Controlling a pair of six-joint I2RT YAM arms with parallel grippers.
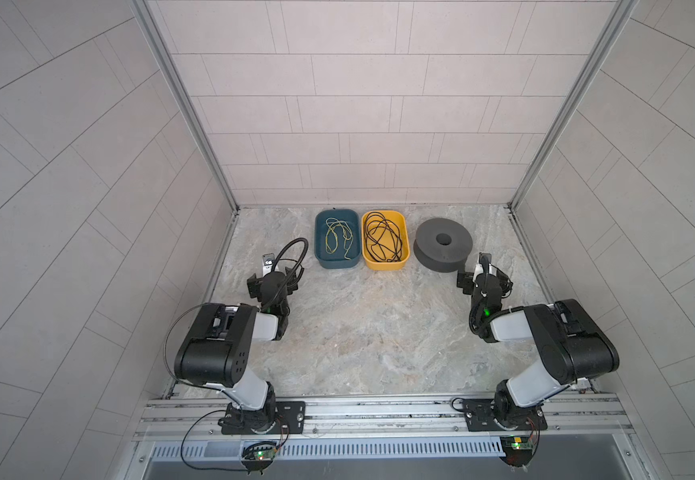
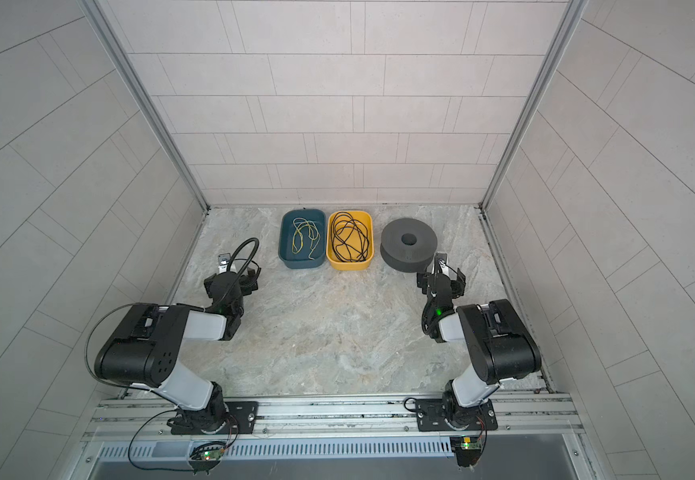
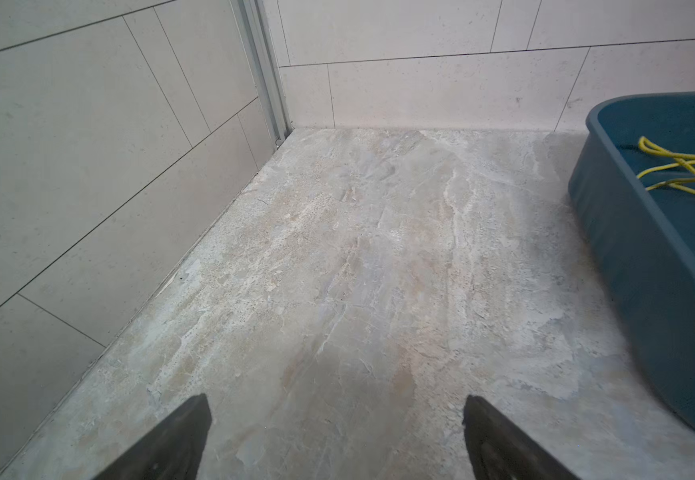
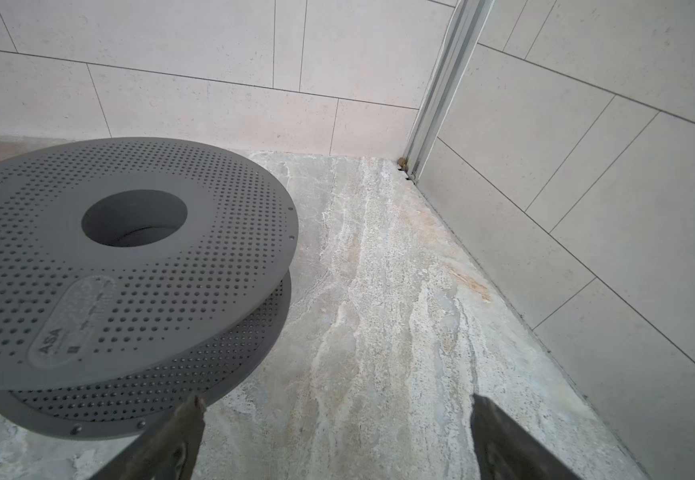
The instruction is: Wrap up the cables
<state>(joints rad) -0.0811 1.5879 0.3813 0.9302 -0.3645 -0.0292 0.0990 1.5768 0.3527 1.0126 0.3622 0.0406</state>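
Gray marbled tabletop (image 1: 358,332), pale tiled walls on three sides. Along the far edge, in a row: blue bin (image 1: 335,264); yellow bin (image 1: 385,266); gray spool (image 1: 429,247).

The black cable (image 1: 383,241) lies as a loose tangle of loops inside the yellow bin, nothing touching it. A thin yellow-green cord (image 3: 688,164) sits in the blue bin; also the job.

In its wrist view the left gripper (image 3: 335,405) has jaws spread wide, empty, over bare table near the blue bin. The right gripper (image 4: 336,401) is likewise wide apart & empty, close beside the spool, seemingly not touching it. Both are well apart from the cables, so the task looks not yet begun.

Handling, my guess:
- Cable is v. light and limp; glossy, so prob. slippery, and thin enough to slide out of a loose pinch.
- Loops will likely come up as a clump and may snag on the bin rim.
- Best hold: a free end, or one outer loop on top of the pile; pinch fully, lift slow. Can't pick out an end from these views.
- Spool looks light, w/ perforated flanges & a centre hole; it may skate unless the other gripper steadies it.
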